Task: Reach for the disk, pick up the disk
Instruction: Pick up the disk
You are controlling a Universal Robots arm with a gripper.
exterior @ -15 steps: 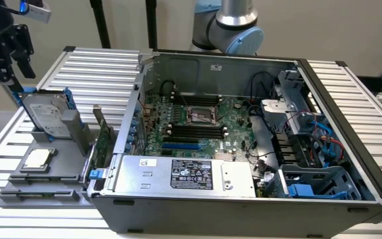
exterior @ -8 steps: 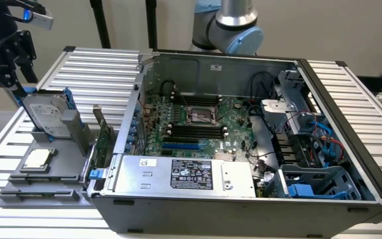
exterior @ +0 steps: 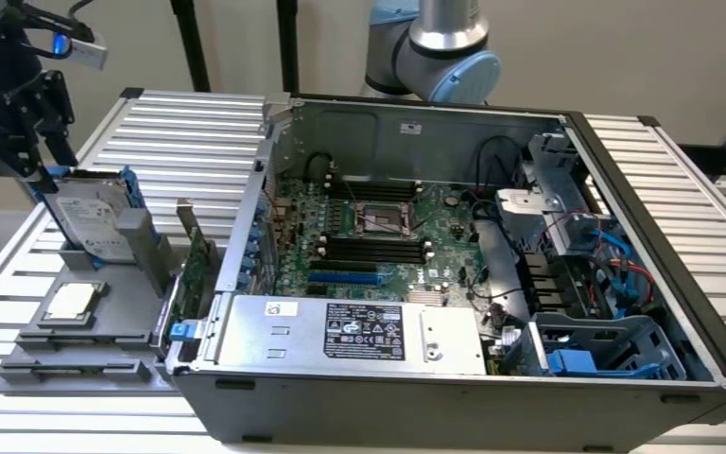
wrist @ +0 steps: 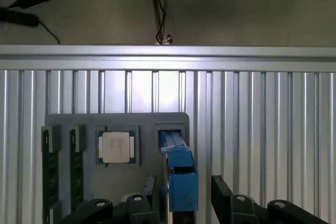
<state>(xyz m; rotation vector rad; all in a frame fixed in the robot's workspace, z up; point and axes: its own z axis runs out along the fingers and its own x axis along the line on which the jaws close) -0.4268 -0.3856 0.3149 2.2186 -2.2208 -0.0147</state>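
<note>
Over the grey holder tray [exterior: 76, 371]: reach done, disk [exterior: 86, 222] not yet lifted.
The gripper [exterior: 48, 176] straddles the upright, blue-railed disk [wrist: 177, 156] with its jaws apart, a gap showing on one side; the disk sits slotted beside the CPU chip [wrist: 117, 147], neither clamped nor raised.

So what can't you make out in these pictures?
Disk, label print: exterior view, too small to read.
Disk, bottom: exterior view, sunk in the grey holder.
Disk, flat face: wrist view, seen edge-on.
Arm, upper part: exterior view, cut off by top edge.
</note>
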